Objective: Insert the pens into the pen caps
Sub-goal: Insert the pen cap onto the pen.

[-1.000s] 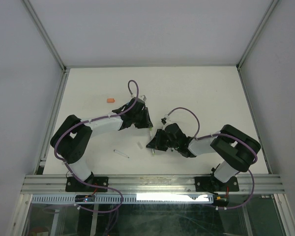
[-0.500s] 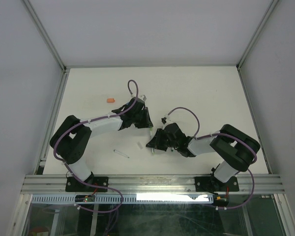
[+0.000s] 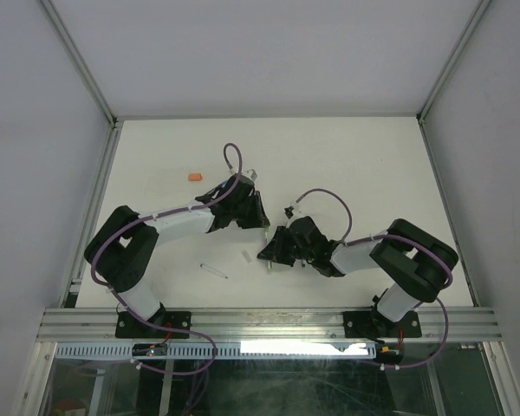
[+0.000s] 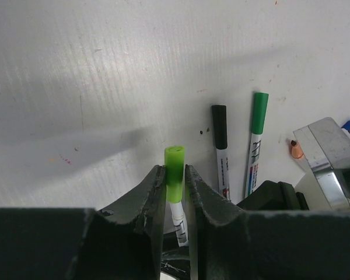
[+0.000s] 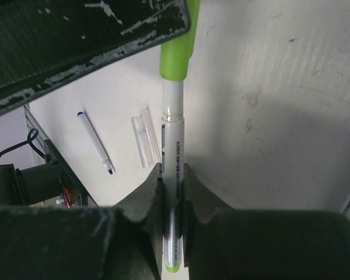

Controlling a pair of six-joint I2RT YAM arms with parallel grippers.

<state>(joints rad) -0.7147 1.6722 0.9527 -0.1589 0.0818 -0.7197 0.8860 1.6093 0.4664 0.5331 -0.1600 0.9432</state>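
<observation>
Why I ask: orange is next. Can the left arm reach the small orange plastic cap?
Probably not yet: the orange cap lies unobstructed, but the left gripper is shut on a light green plastic cap.

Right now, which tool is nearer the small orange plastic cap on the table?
Left. The left tool is down-right of the small orange plastic cap in the top view; the right tool lies farther, past the left one.

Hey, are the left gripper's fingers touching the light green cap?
Touching. In the left wrist view, the left gripper clamps both fingers against the light green cap.
</observation>
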